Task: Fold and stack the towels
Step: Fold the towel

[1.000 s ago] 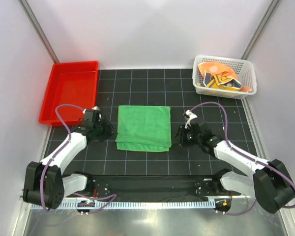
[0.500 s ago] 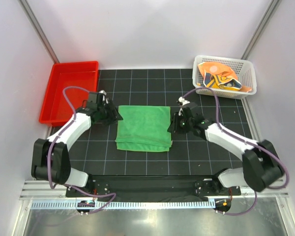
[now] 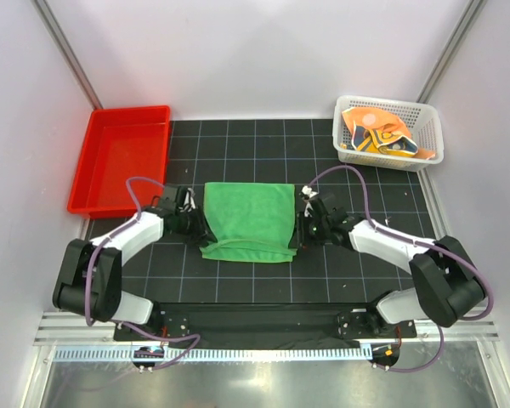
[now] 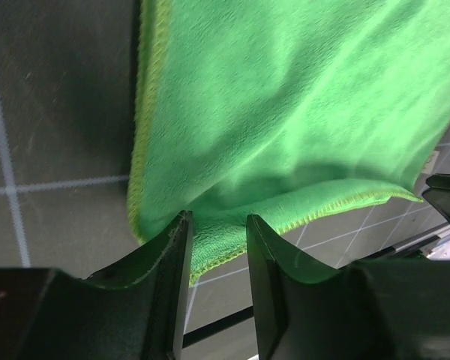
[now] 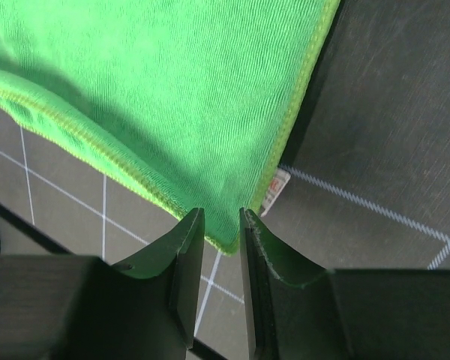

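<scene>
Left tool [image 4: 217, 225] and right tool [image 5: 221, 219], both narrowed, are at opposite side edges of the green towel [image 3: 248, 214].

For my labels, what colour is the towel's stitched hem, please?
Yellow-green hem, lighter than the green towel; clearest in right wrist view.

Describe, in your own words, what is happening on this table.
The robot is handling the green towel in the middle of the mat. Its left hand is at the towel's left edge and its right hand at the right edge, both near the front corners. The patterned towels sit crumpled in the white basket.
</scene>
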You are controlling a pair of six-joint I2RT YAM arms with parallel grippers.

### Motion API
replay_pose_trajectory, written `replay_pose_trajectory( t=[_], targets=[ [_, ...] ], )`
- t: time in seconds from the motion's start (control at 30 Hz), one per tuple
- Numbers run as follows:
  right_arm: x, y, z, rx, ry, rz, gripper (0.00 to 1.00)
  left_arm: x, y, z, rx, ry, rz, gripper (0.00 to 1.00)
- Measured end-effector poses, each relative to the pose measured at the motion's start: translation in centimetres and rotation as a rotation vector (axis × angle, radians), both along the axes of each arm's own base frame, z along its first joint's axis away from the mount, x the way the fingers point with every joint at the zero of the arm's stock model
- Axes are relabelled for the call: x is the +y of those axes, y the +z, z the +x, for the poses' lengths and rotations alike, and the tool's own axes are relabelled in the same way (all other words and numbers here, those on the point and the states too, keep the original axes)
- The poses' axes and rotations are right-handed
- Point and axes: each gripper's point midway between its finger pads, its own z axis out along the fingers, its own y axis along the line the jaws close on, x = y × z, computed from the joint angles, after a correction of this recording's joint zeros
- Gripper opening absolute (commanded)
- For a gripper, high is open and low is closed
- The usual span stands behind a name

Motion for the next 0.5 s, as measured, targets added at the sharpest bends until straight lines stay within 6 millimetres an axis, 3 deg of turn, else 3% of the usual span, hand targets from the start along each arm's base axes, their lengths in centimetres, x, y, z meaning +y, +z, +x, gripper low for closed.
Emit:
replay_pose_trajectory(
  t=[0.27, 0.4, 0.5],
  targets=[
    [-0.8, -1.1, -2.0, 0.027, 0.008, -0.007, 0.33, 0.9, -0.2, -1.9, -0.003, 0.031, 0.036, 0.34],
    [-1.0, -1.0, -2.5, 0.036, 0.005, -0.010, 0.36, 1.5, 0.4, -1.7, -0.025, 0.058, 0.066, 0.47],
    [-1.2, 0.1, -1.8, 0.016, -0.007, -0.029, 0.38, 2.2, 2.1, -0.2, -0.069, 0.082, 0.110, 0.57]
  ],
)
